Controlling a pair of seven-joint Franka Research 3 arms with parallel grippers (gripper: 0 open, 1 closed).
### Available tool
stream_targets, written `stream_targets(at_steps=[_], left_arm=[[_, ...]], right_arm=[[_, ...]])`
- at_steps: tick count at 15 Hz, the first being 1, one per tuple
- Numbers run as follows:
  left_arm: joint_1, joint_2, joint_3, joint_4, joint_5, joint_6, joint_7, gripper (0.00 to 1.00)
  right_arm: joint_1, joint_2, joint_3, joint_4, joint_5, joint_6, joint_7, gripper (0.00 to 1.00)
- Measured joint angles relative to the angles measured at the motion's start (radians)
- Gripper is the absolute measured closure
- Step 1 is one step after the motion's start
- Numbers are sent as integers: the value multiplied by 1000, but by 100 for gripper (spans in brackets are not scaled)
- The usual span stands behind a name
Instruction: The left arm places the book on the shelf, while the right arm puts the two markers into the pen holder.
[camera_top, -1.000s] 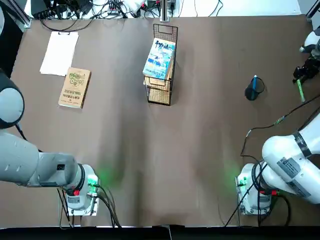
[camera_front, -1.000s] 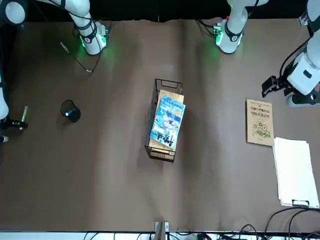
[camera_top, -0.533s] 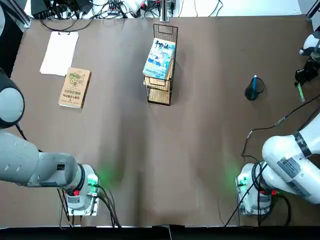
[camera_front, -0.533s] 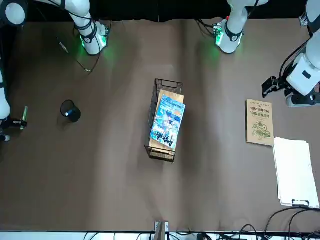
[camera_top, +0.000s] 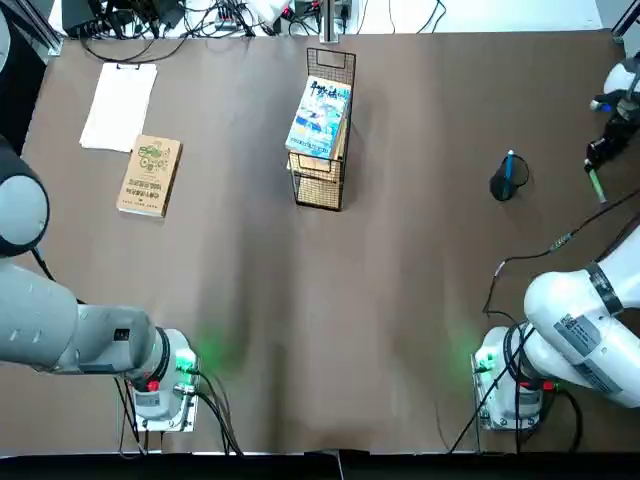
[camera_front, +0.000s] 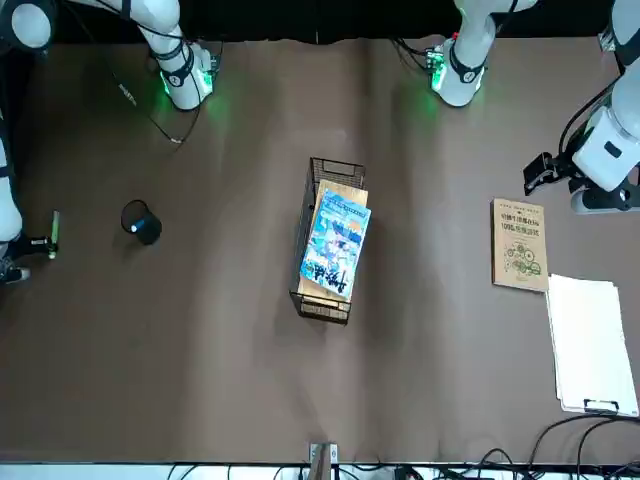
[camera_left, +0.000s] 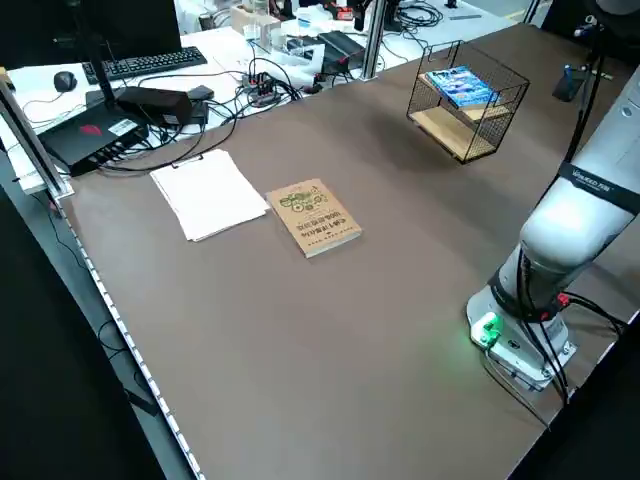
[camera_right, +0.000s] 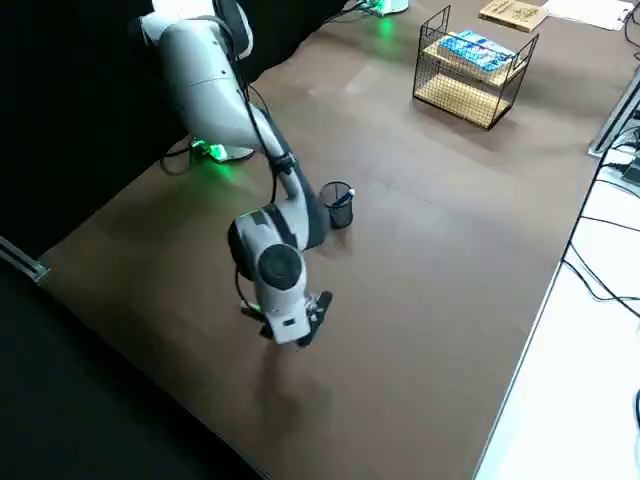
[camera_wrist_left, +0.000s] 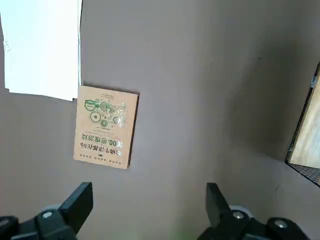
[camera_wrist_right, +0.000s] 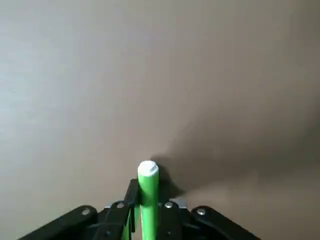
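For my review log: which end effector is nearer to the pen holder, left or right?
The right. The right end effector is just off the pen holder's outer side; the left is far away, beyond the wire-mesh shelf.

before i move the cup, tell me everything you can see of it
The cup is small, round and black, with an open top and a wall that looks like fine mesh, probably metal. It stands upright on the brown table, toward the robot's right side, well apart from the rack. One blue marker stands in it, leaning, its top end poking above the rim. The green marker is not in it. No gripper touches it.
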Motion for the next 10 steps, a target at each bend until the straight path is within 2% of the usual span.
stream_targets(at_steps=[3,5,6,9,10], left_arm=[[0,0,0,0,1,0,0,0],[0,0,0,0,1,0,0,0],[-1,0,0,0,5,0,0,0],[-3,0,-1,0,18,0,0,0],[-3,0,-1,0,19,0,0,0]], right_arm=[[-1,-22,92,11,49,-137,-51,82],[-17,-49,159,16,138,-244,-85,82],[-68,-80,242,19,251,-351,-125,82],[-200,-104,383,19,439,-541,-177,82],[-236,-104,415,18,476,-591,-192,82]])
